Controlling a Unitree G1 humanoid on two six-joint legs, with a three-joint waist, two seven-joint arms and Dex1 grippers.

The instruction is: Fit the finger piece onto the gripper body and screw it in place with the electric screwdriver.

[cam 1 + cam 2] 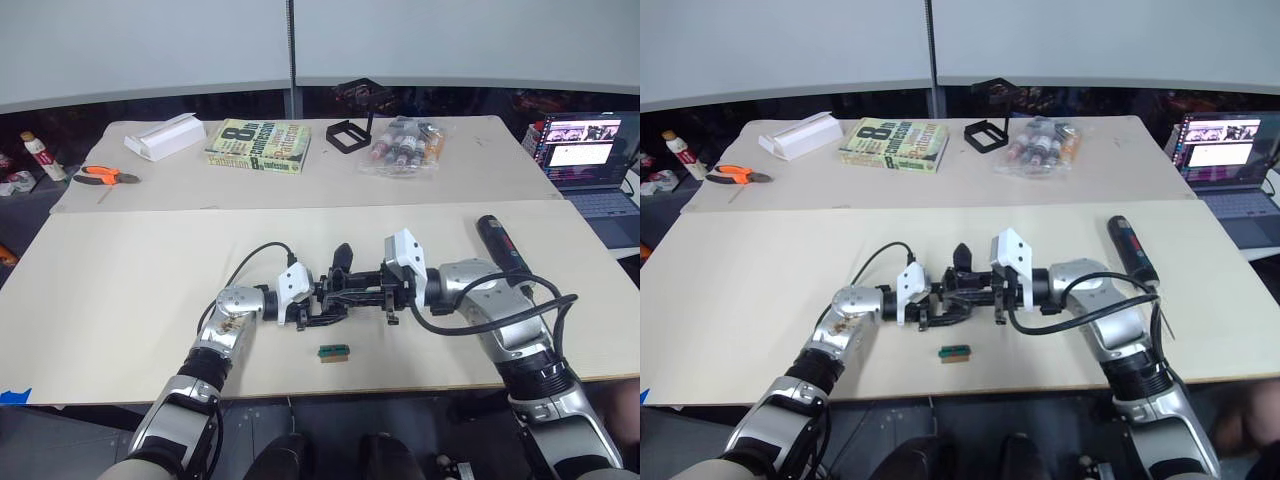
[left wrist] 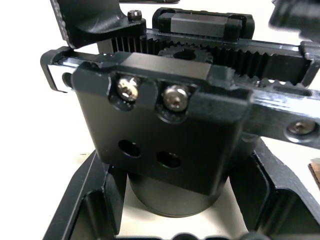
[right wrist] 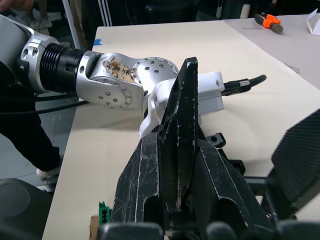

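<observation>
**Both end effectors meet at the gripper body, screwdriver lies aside**

Nearest the front edge of the counter sits a tiny green block, alone on the pale surface, just in front of the two arms.

Behind it, at the middle of the counter, the left end effector and the right end effector face each other with the gripper body between them. The left wrist view shows the body's black block, two screw heads and a toothed rack close up, sitting between the left fingers, which stand partly apart on either side of it; whether they press on it I cannot tell. In the right wrist view a black pointed finger piece stands up between the right end effector's fingers, which are close together at its base; whether that end effector actually grips anything cannot be told.

The electric screwdriver lies flat on the counter on the robot's right, beyond the right forearm, apart from both end effectors.

Farther back, on a second counter, lie orange-handled pliers, a white box, a book, and a bag of small bottles. A laptop sits far right.
</observation>
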